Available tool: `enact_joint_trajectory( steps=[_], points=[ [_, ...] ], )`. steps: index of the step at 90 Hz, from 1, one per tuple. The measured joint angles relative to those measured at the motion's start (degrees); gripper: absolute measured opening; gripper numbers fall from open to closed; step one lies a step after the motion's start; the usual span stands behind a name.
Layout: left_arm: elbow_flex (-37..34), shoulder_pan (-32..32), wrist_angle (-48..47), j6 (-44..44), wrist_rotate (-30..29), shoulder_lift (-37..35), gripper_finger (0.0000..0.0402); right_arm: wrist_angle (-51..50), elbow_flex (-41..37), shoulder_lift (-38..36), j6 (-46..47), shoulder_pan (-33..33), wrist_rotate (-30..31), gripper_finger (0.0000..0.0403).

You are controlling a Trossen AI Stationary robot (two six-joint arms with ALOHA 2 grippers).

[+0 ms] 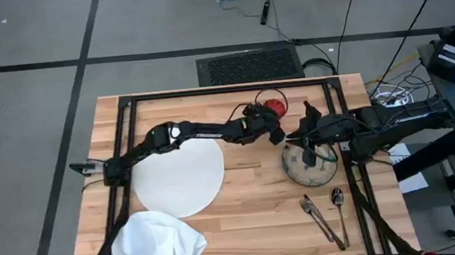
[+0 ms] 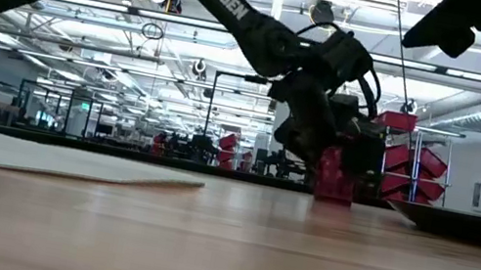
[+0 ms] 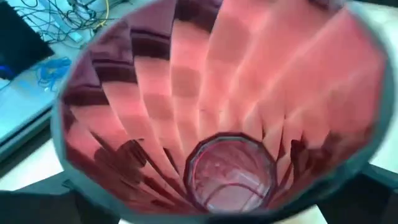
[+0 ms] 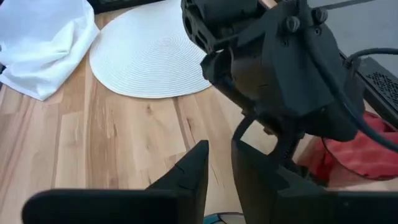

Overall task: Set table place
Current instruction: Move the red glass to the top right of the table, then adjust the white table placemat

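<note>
A small red cup (image 1: pixel 274 107) stands near the table's far edge, and its ribbed inside (image 3: pixel 230 174) fills the left wrist view. My left gripper (image 1: pixel 267 126) reaches over the white placemat (image 1: pixel 178 177) and is on the cup (image 2: pixel 335 182). My right gripper (image 4: pixel 221 155) hovers over the far rim of the grey-green bowl (image 1: pixel 301 166). Its fingers are nearly together with nothing between them. A white napkin (image 1: pixel 159 245) lies crumpled at the near left. Cutlery (image 1: pixel 322 214) and a spoon (image 1: pixel 338 200) lie on the table near the bowl. My left gripper comes at the red cup's open top (image 3: pixel 211 74) slanting down from the table's left. The cup stands upright, with its base (image 2: pixel 334 197) at table level. The gripper's own body hides where the fingers meet the cup, so the kind of hold cannot be told.
The black frame rails (image 1: pixel 224 90) cross the table (image 1: pixel 251 208) along its far edge and sides. My two grippers stand close together by the cup and bowl. Bare wood lies between the placemat and the bowl.
</note>
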Motion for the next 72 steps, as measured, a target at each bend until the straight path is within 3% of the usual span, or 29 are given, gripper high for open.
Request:
enact_joint_trajectory(
  steps=[29, 54, 72],
  points=[
    [-0.02, -1.05, -2.28, 0.03, 0.24, -1.01, 0.04, -0.02, 0.0, 0.01, 0.0, 0.0, 0.0, 0.0059],
    [-0.04, -1.02, -10.12, -1.58, 1.29, -3.95, 0.04, -0.26, 0.0, -0.01, 1.92, 0.0, 0.0, 0.0059],
    [-0.05, -1.91, -30.68, -4.47, 1.61, -8.58, 0.04, -0.7, -0.02, 0.01, 1.92, 0.0, 0.0, 0.0059]
  ],
)
